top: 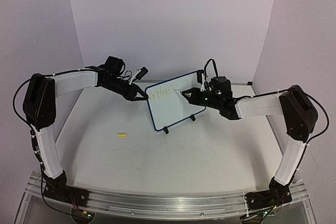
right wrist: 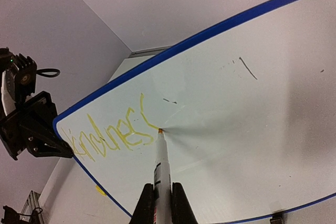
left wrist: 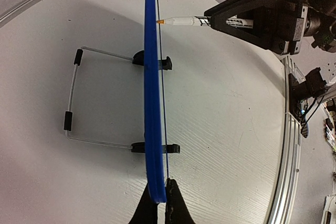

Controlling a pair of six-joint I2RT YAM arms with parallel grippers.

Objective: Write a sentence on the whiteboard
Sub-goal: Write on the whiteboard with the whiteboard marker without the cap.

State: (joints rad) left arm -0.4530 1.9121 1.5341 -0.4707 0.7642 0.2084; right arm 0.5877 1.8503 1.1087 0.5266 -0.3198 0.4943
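Note:
The whiteboard [top: 170, 103], white with a thin blue rim, stands on its clip feet and wire stand at the table's middle. My left gripper [top: 140, 96] is shut on its left edge; the left wrist view shows the blue rim [left wrist: 152, 103] edge-on between the black fingers. My right gripper [top: 188, 95] is shut on a white marker [right wrist: 164, 169]. The marker's orange tip touches the board face [right wrist: 252, 119] at the end of a curved stroke. The sentence [right wrist: 107, 135] is one line of yellow handwriting near the board's left end, also faint in the top view [top: 163, 92].
A small yellow cap [top: 122, 135] lies on the table left of the board. The wire stand [left wrist: 73, 98] reaches out behind the board. A metal rail [top: 157, 205] runs along the near table edge. Walls close in the back and sides.

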